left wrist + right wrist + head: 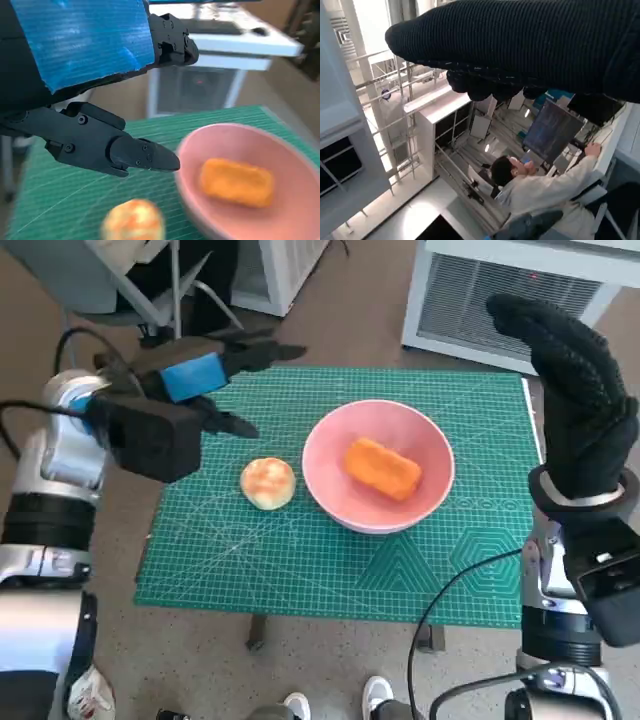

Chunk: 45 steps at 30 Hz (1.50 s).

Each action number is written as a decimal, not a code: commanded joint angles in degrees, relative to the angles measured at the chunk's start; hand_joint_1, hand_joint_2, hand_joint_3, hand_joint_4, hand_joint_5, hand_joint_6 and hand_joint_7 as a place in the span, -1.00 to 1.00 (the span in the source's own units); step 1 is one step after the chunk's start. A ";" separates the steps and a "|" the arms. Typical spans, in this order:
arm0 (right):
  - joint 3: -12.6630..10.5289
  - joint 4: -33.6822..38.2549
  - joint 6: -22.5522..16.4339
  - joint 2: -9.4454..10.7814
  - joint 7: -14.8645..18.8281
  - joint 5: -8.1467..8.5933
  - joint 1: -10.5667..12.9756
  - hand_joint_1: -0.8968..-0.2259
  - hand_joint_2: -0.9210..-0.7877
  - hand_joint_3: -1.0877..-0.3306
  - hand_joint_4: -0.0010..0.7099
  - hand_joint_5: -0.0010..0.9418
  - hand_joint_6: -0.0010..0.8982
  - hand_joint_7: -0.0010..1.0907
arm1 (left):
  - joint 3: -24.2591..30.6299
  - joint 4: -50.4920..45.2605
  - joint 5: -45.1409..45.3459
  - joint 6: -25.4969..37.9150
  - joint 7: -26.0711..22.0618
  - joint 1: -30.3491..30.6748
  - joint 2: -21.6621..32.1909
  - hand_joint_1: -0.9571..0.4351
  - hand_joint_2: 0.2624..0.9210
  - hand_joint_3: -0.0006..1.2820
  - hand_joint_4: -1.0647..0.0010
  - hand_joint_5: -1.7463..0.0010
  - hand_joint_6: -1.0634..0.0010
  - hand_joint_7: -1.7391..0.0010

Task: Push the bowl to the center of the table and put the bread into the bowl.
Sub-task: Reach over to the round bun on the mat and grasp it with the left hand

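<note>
A pink bowl (420,505) sits near the middle of the green cutting mat (300,560), with an orange oblong piece of bread (381,467) inside it. A round pale bun (268,483) lies on the mat just left of the bowl. My left hand (190,380) hovers above the mat's far left part, fingers spread, holding nothing. The left wrist view shows its fingers (145,155) above the bun (134,220), with the bowl (280,150) and orange bread (236,181) beyond. My right hand (575,380) is raised off the mat's right edge, fingers extended, empty.
A white slatted unit (500,290) stands beyond the table's far right. Chair legs (170,290) are at the far left. Shoes (335,702) show below the near edge. In the right wrist view a person (545,185) sits at a desk.
</note>
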 commanded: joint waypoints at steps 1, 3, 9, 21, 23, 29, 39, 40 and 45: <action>0.39 1.52 -0.36 0.53 0.80 0.95 -0.17 -0.13 -1.00 -0.10 -0.17 -1.00 -0.99 0.12 | -1.56 2.72 2.01 0.83 0.68 0.79 0.08 -0.30 0.95 -0.99 0.68 0.98 0.51 0.77; 0.46 1.77 -0.53 0.55 0.91 1.02 -0.30 -0.13 -1.00 -0.10 -0.17 -1.00 -0.99 0.12 | -2.11 3.91 2.88 1.11 1.08 0.70 -0.11 -0.30 0.94 -0.99 0.69 0.99 0.52 0.78; 0.62 2.36 -0.89 0.53 1.45 1.46 -0.65 -0.14 -1.00 -0.10 -0.17 -1.00 -0.99 0.13 | -3.86 7.72 4.97 2.85 2.33 0.21 -1.60 -0.31 0.90 -1.00 0.70 1.00 0.51 0.83; 0.51 1.67 -0.70 -0.09 2.59 2.54 -0.31 -0.12 -1.00 -0.11 -0.17 -1.00 -0.99 0.13 | -8.69 16.25 10.03 6.61 5.73 -1.70 -6.58 -0.30 0.84 -1.00 0.65 0.99 0.43 0.89; 0.44 1.41 -0.51 -0.22 2.63 2.54 -0.18 -0.11 -1.00 -0.11 -0.17 -1.00 -0.99 0.13 | -9.45 17.15 10.72 7.24 5.86 -1.81 -7.31 -0.29 0.84 -1.00 0.65 0.99 0.42 0.89; 0.25 0.65 -0.11 -0.61 2.29 2.13 0.21 -0.11 -1.00 -0.11 -0.17 -1.00 -0.99 0.13 | -11.52 19.22 12.71 10.14 5.89 -2.07 -9.39 -0.23 0.82 -1.00 0.66 1.00 0.34 0.88; -0.10 -0.48 0.36 -0.80 1.50 1.17 0.74 -0.11 -1.00 -0.11 -0.17 -1.00 -1.00 0.13 | -15.33 20.47 16.14 12.55 5.25 -1.68 -12.12 -0.18 0.83 -1.00 0.40 0.95 0.18 0.87; -0.12 -0.63 0.44 -0.79 1.42 1.08 0.80 -0.11 -1.00 -0.11 -0.17 -1.00 -1.00 0.13 | -15.62 20.49 16.32 12.37 5.29 -1.52 -12.25 -0.15 0.82 -1.00 0.29 0.93 0.13 0.86; -0.10 -1.43 0.64 -0.70 0.93 0.48 1.19 -0.11 -1.00 -0.11 -0.17 -1.00 -1.00 0.13 | -16.14 21.00 16.24 10.81 5.35 -0.53 -12.71 -0.04 0.81 -1.00 0.00 0.88 -0.02 0.83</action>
